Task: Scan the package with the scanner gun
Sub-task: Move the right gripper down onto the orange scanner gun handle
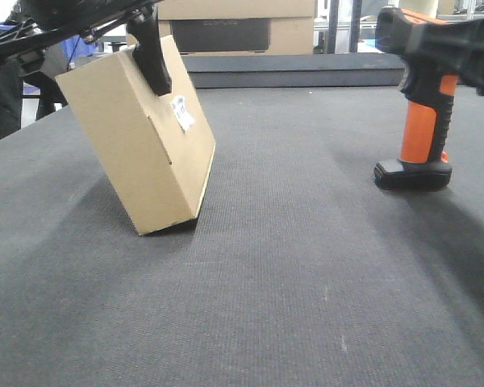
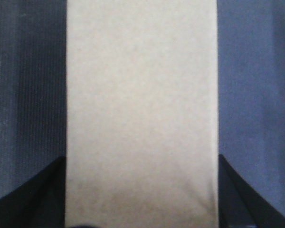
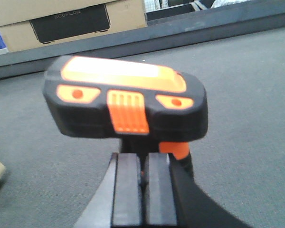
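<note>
So that its barcode sticker (image 1: 181,113) faces the scanner gun (image 1: 423,121) at three o'clock, the package (image 1: 133,141) tilts at nine o'clock, clamped by the left gripper (image 1: 153,68); the right gripper (image 3: 143,166) is closed, empty, in front of the gun's handle.

Wide bare bench (image 1: 290,274) between tilted package (image 1: 133,137) at left and upright scanner (image 1: 426,133) at right, the two well apart, open foreground, raised dark ledge (image 1: 306,71) closing the far edge, big boxes (image 1: 294,36) behind it
</note>
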